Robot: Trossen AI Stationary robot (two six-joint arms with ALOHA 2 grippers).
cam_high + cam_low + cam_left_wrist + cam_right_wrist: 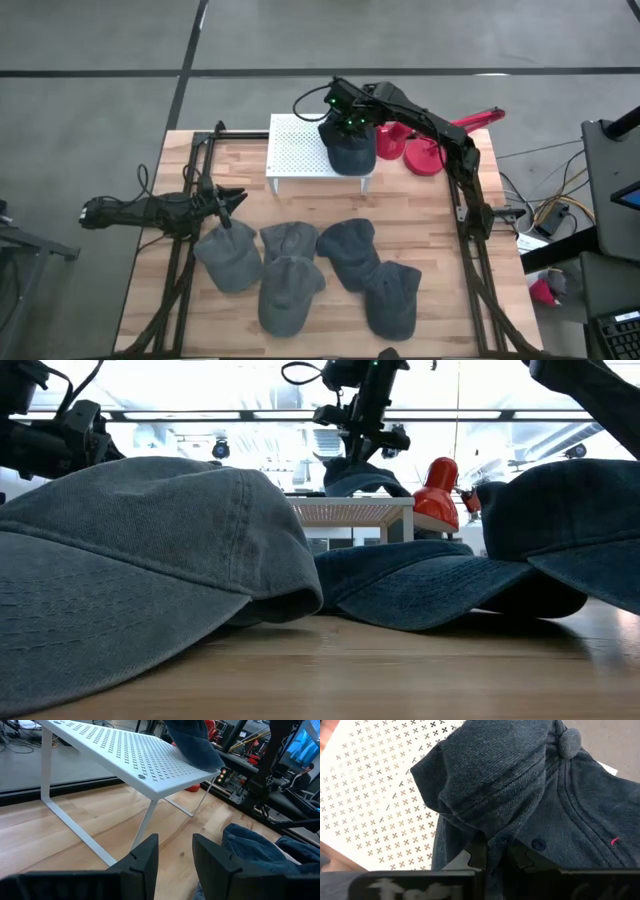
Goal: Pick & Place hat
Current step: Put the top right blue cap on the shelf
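A dark blue-grey hat (350,152) sits over the right end of a white perforated stand (300,150), and my right gripper (345,125) is shut on it from above. In the right wrist view the hat's crown with its top button (568,742) fills the picture above the stand's plate (370,795). The low view shows the hat (365,478) under the gripper at the stand's top (350,510). My left gripper (232,198) waits open at the table's left, pointing at the stand (125,755). My right gripper pinches a bunched fold of the hat's crown (495,837) between its two fingers (477,854), coming from above and pointing down. The cloth puckers at the fingers. The hat's underside seems to rest on the stand's right end (200,767); I cannot tell whether it is lifted clear.
Several more dark hats lie across the near half of the wooden table (228,255) (290,290) (350,250) (392,295). A red object (420,150) stands right of the stand. Black frame rails (470,230) run along the table's left and right sides.
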